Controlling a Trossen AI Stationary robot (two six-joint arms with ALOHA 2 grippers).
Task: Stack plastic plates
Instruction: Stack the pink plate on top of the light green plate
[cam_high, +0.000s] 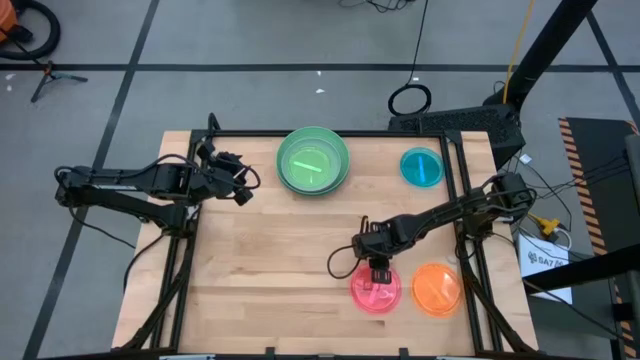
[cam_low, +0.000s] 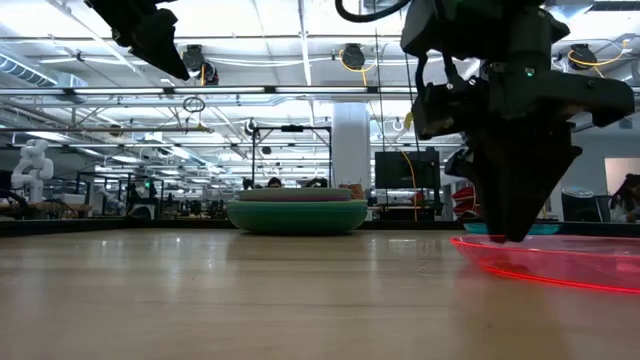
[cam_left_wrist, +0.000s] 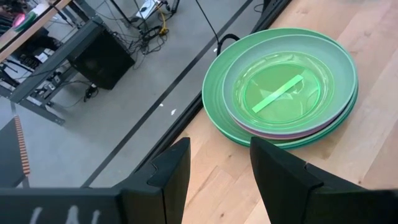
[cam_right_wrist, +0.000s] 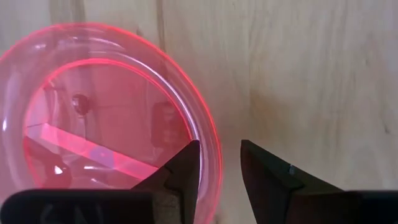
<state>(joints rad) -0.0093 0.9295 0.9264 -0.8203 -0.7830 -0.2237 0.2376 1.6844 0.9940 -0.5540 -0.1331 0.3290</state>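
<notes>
A translucent hot pink plate (cam_high: 375, 290) lies flat near the table's near right edge, and my right gripper (cam_right_wrist: 221, 163) is low over its far rim, open. One finger stands over the plate's inside and the other over bare wood outside it. An orange plate (cam_high: 437, 288) lies just right of the pink one, and a blue plate (cam_high: 421, 167) lies at the far right. A stack of larger green, mint and purple plates (cam_left_wrist: 280, 87) with a lime plate on top sits at the far middle. My left gripper (cam_left_wrist: 217, 168) hangs open to the left of that stack, with nothing between its fingers. My right gripper comes from above, pointing steeply down. Its fingers stand astride the pink plate's far rim (cam_right_wrist: 213, 146), one inside and one outside. Whether a fingertip (cam_low: 515, 235) touches the rim I cannot tell. The plate rests flat on the table.
Bare wood fills the middle and left of the table (cam_high: 270, 260). The table's dark frame rails run along its edges. The right arm's cable loops (cam_high: 340, 265) beside the pink plate.
</notes>
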